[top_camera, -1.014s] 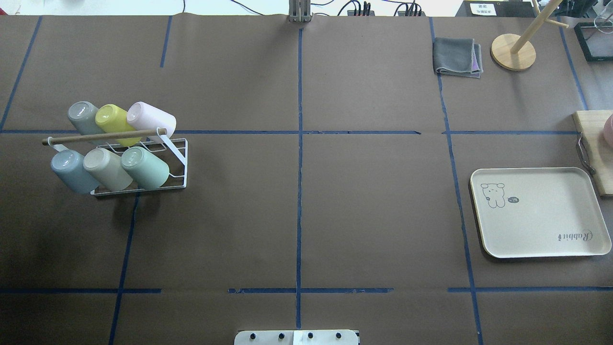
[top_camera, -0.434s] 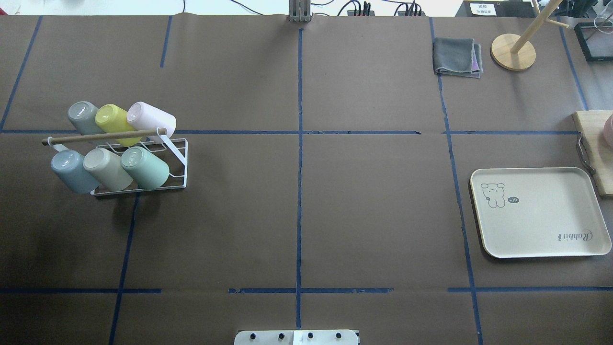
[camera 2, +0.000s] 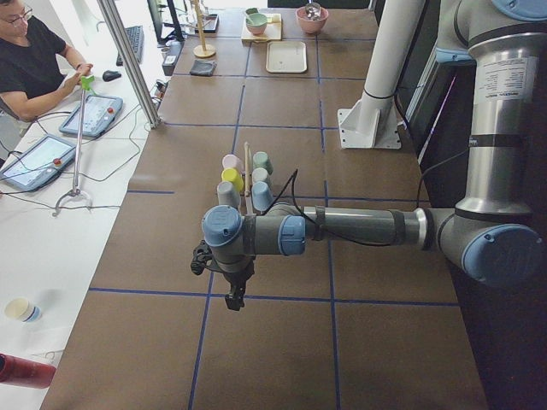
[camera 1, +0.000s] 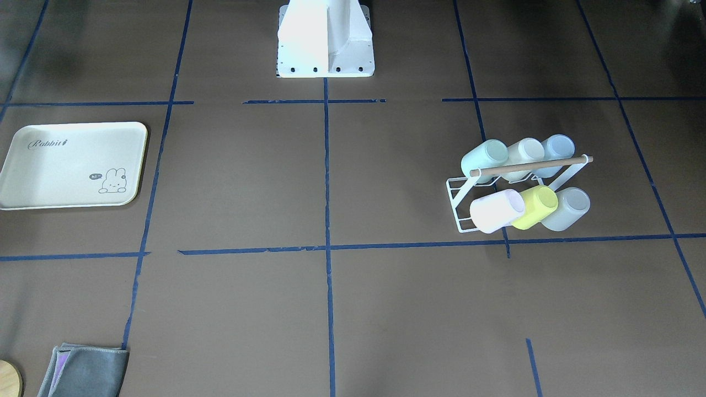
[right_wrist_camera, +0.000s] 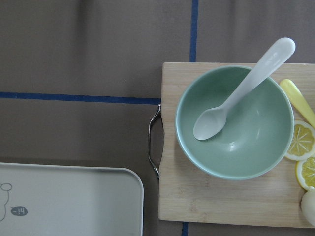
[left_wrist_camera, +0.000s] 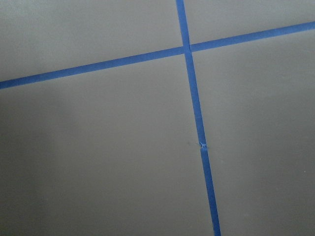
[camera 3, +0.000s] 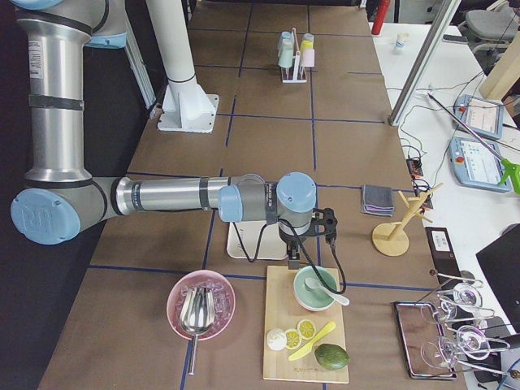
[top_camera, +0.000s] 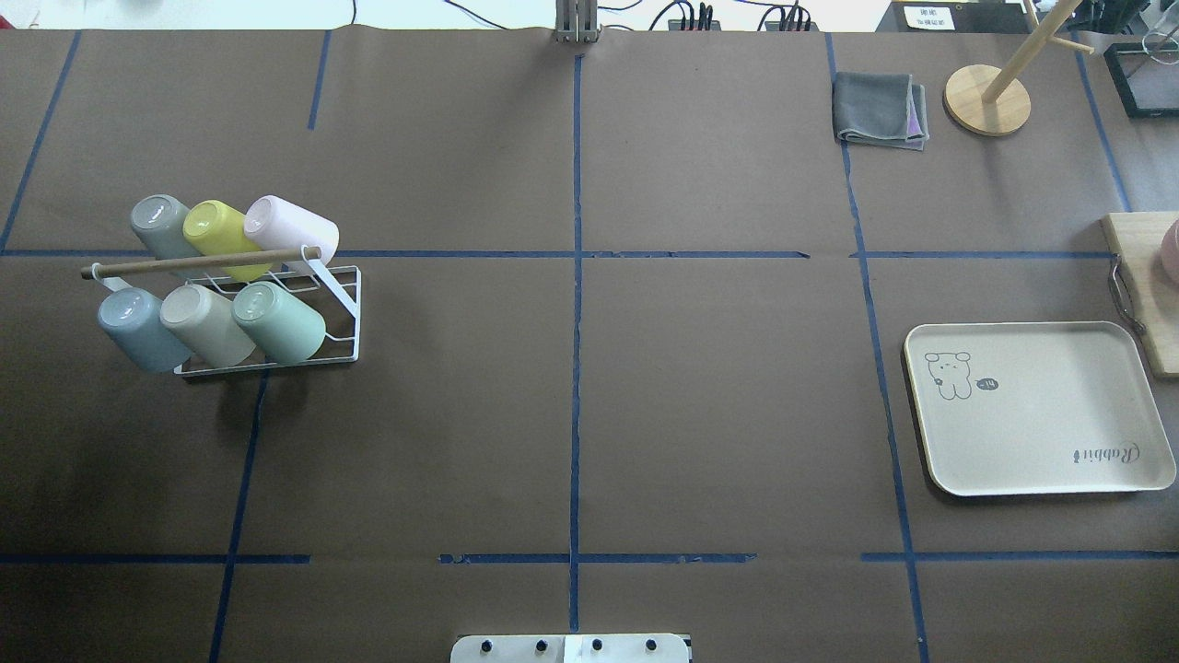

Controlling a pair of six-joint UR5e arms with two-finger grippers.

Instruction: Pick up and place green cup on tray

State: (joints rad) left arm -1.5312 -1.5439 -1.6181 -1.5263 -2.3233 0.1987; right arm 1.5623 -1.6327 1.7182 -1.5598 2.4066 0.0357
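Note:
The pale mint-green cup (top_camera: 279, 322) lies tilted on a white wire rack (top_camera: 343, 313) at the table's left, at the right end of the rack's near row. It also shows in the front view (camera 1: 484, 159) and the left side view (camera 2: 263, 161). The cream tray (top_camera: 1041, 410) with "Rabbit" script lies at the right, with nothing on it (camera 1: 71, 165); its corner shows in the right wrist view (right_wrist_camera: 69, 201). My left gripper (camera 2: 232, 297) hangs over bare table, away from the rack. My right gripper (camera 3: 292, 262) hangs above the tray's edge by a wooden board. I cannot tell whether either is open or shut.
Other cups share the rack: yellow-green (top_camera: 216, 230), pink (top_camera: 293, 230), pale blue (top_camera: 138, 327), beige and grey. A wooden board (right_wrist_camera: 172, 196) with a green bowl (right_wrist_camera: 235, 128) and spoon sits right of the tray. A grey cloth (top_camera: 878, 109) and wooden stand (top_camera: 986, 99) are at the far right.

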